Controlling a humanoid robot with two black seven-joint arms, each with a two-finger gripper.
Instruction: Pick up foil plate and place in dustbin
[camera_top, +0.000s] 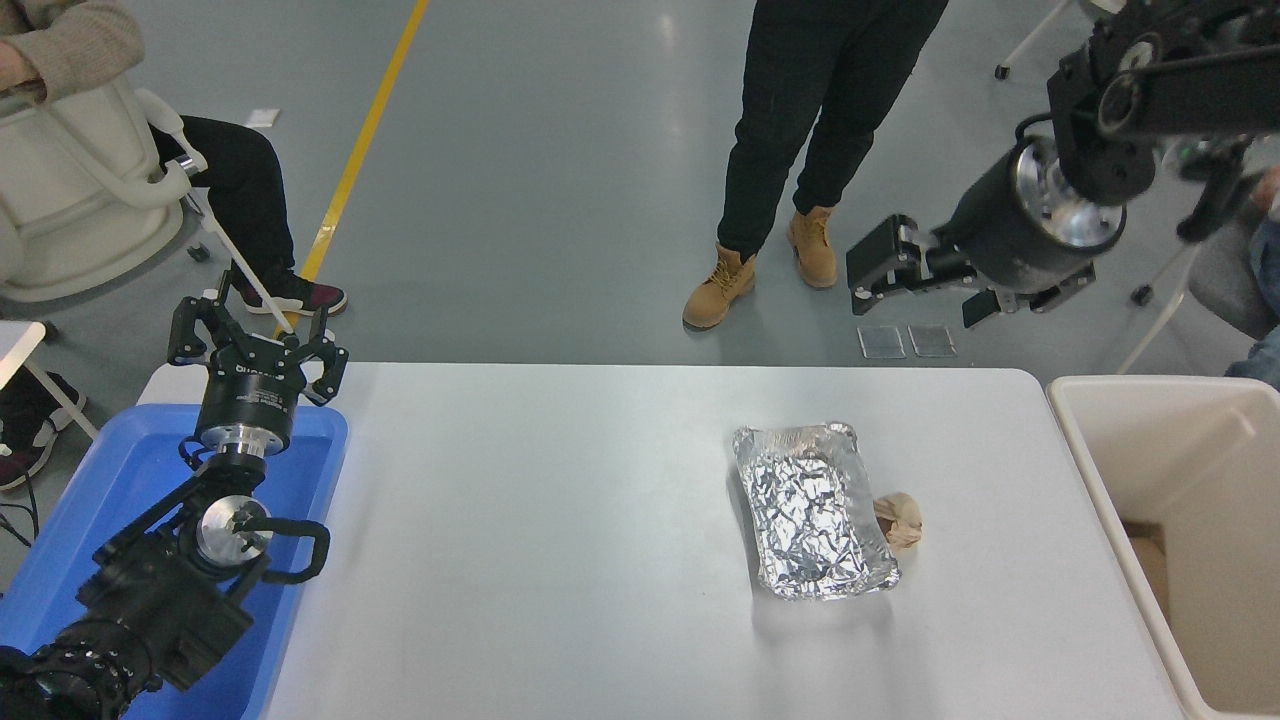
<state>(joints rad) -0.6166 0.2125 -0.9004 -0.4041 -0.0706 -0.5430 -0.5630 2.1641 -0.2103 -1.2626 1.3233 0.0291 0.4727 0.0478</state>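
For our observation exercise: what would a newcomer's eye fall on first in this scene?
The shiny foil plate lies right of centre on the white table, a small brown paper ball touching its right side. The right gripper hangs open above the far edge; the beige dustbin stands at the table's right end.

White table (560, 560): foil plate (815, 515), paper ball (900, 520), blue tray (120, 480).

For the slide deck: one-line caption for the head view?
Open right gripper high above white table; crinkled silver foil plate untouched, beige plastic dustbin at right.
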